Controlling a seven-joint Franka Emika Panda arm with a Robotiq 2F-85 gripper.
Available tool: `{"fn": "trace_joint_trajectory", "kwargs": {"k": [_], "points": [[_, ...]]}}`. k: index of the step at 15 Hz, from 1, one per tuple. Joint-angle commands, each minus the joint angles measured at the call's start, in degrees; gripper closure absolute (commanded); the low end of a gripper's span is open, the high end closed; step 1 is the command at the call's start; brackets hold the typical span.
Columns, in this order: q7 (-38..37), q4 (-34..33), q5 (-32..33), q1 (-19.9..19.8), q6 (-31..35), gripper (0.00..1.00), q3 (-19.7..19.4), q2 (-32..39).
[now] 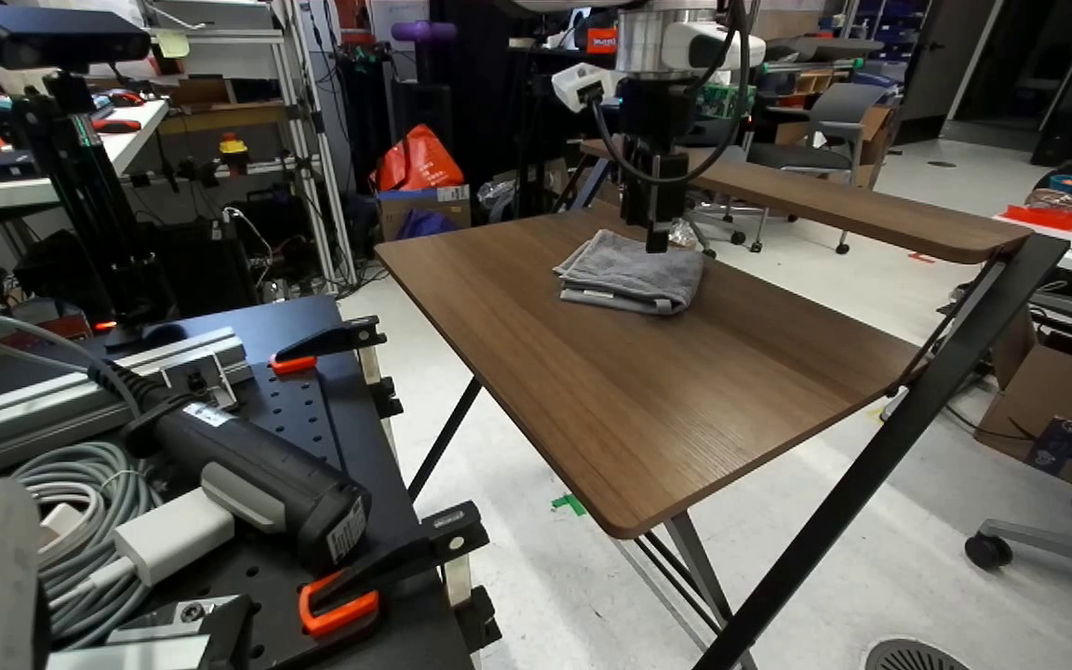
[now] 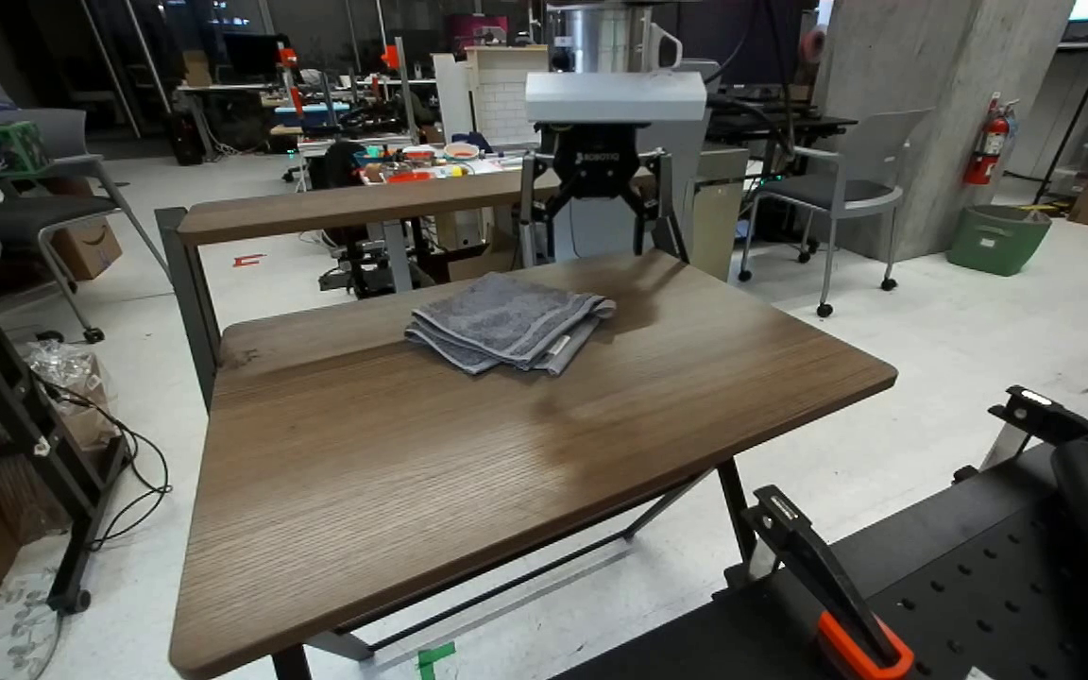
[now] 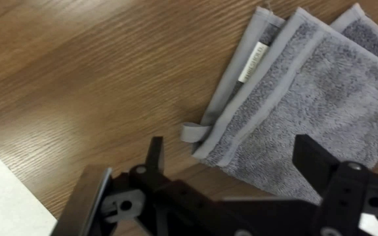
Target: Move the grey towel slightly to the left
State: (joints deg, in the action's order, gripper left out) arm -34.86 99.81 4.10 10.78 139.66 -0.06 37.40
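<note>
The grey towel lies folded and rumpled on the brown tabletop, toward the far edge in an exterior view and left of the gripper in an exterior view. In the wrist view the towel fills the right side, with a white label and a small loop at its near corner. My gripper is open and empty above the table. One finger is over bare wood beside the loop corner; the other is over the towel. The gripper also shows in both exterior views, apart from the towel.
The brown tabletop has a raised shelf along one long side. A black bench with clamps, cables and a handheld tool stands beside the table. Chairs stand farther off.
</note>
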Motion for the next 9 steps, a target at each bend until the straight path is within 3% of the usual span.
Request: {"fn": "trace_joint_trajectory", "kwargs": {"k": [1,9], "points": [[-1.67,-9.57,-1.97,1.97,-0.22,0.00,-1.43,7.06],[-1.20,-22.80,-4.41,2.08,-2.13,0.00,-1.01,18.74]]}}
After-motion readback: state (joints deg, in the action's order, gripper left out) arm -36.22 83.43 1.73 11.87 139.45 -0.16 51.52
